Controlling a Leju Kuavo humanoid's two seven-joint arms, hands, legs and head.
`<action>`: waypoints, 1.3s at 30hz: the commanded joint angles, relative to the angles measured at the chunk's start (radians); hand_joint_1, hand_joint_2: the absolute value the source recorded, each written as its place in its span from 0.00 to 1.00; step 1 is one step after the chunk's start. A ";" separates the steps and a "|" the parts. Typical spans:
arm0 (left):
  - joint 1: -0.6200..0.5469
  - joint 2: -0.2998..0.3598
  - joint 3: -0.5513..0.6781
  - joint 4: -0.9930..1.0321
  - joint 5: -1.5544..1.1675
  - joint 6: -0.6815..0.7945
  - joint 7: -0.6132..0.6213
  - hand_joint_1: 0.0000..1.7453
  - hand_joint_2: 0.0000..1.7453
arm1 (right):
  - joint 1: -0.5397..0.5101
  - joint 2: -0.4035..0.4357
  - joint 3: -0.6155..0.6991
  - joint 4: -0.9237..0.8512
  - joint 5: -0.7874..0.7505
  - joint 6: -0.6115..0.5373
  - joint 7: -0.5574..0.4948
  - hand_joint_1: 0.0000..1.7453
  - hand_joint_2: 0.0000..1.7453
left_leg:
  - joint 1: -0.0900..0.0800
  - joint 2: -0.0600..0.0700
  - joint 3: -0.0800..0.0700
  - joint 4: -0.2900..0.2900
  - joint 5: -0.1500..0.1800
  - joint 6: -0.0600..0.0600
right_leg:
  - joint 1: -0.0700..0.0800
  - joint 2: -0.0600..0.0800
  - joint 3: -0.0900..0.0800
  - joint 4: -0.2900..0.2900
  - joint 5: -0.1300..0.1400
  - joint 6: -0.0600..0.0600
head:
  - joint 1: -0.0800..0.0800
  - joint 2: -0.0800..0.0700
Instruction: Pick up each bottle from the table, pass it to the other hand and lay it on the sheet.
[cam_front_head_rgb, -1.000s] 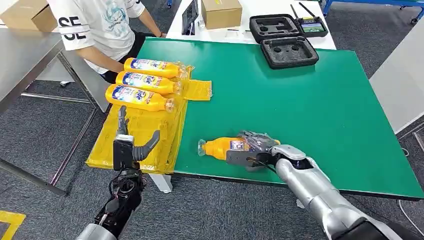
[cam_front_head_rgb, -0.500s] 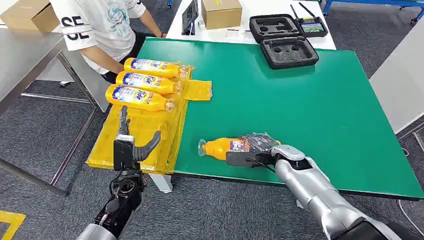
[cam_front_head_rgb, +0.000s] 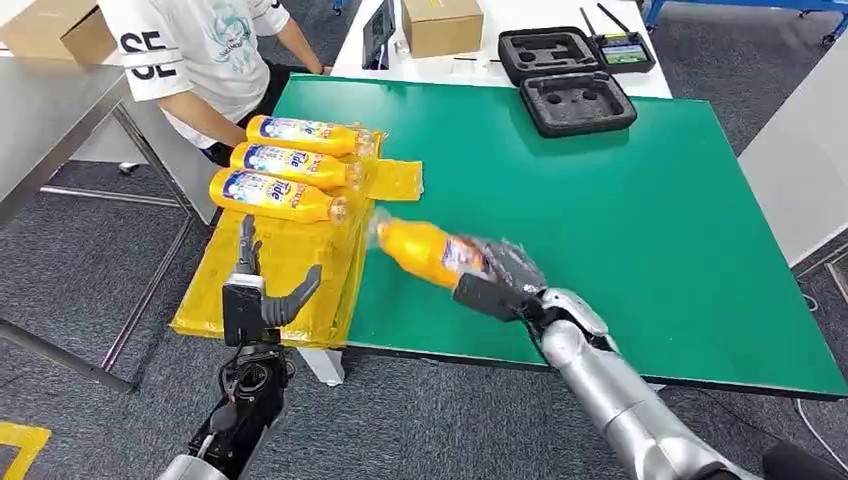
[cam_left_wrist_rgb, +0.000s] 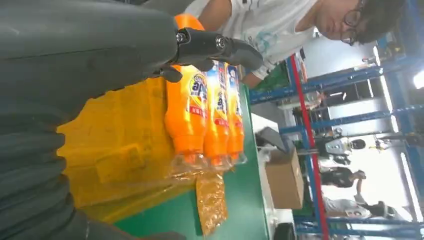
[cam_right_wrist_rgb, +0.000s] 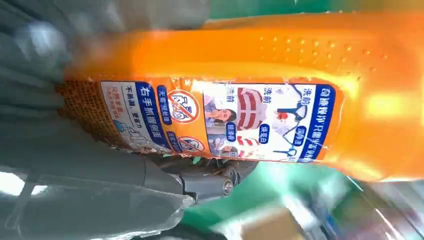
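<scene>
My right hand (cam_front_head_rgb: 505, 280) grips an orange bottle (cam_front_head_rgb: 425, 250) by its base and holds it lifted above the green table (cam_front_head_rgb: 620, 200), its clear cap pointing toward the yellow sheet (cam_front_head_rgb: 275, 275). The right wrist view shows that bottle (cam_right_wrist_rgb: 280, 95) close up with my fingers (cam_right_wrist_rgb: 205, 182) wrapped round it. Three more orange bottles (cam_front_head_rgb: 275, 195) lie side by side on the far part of the sheet, also seen as bottles (cam_left_wrist_rgb: 207, 115) in the left wrist view. My left hand (cam_front_head_rgb: 255, 290) hovers over the sheet's near edge, fingers spread, holding nothing.
A person in a white shirt (cam_front_head_rgb: 195, 55) sits at the table's far left corner. An open black foam case (cam_front_head_rgb: 575, 100) and a cardboard box (cam_front_head_rgb: 440, 25) stand at the back. A small yellow packet (cam_front_head_rgb: 395, 180) lies beside the bottles. A grey table (cam_front_head_rgb: 50, 110) stands to the left.
My right hand has lifted the bottle off the table and carried it left toward the sheet, tilting it. The left hand has stayed nearly still.
</scene>
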 joint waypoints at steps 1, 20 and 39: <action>0.022 0.005 0.026 -0.078 0.100 -0.142 0.062 0.00 1.00 | 0.071 0.121 -0.205 -0.122 -0.205 -0.083 -0.178 1.00 1.00 | 0.001 0.000 0.000 0.000 0.000 -0.001 | 0.001 0.000 0.000 0.000 0.000 -0.001 | 0.000 0.000; 0.043 0.058 -0.175 -0.200 -0.014 -0.458 0.104 0.00 1.00 | 0.075 0.230 -0.127 0.100 -0.243 0.045 -0.274 1.00 1.00 | 0.000 0.001 0.001 -0.001 0.000 -0.001 | 0.000 0.001 0.001 -0.001 0.000 -0.001 | 0.000 0.000; -0.001 0.038 -0.124 -0.071 0.032 -0.553 0.141 0.00 1.00 | 0.029 0.286 0.018 0.219 -0.033 -0.019 -0.261 1.00 1.00 | 0.001 0.002 0.001 -0.001 0.000 -0.001 | 0.001 0.002 0.001 -0.001 0.001 -0.002 | 0.000 0.000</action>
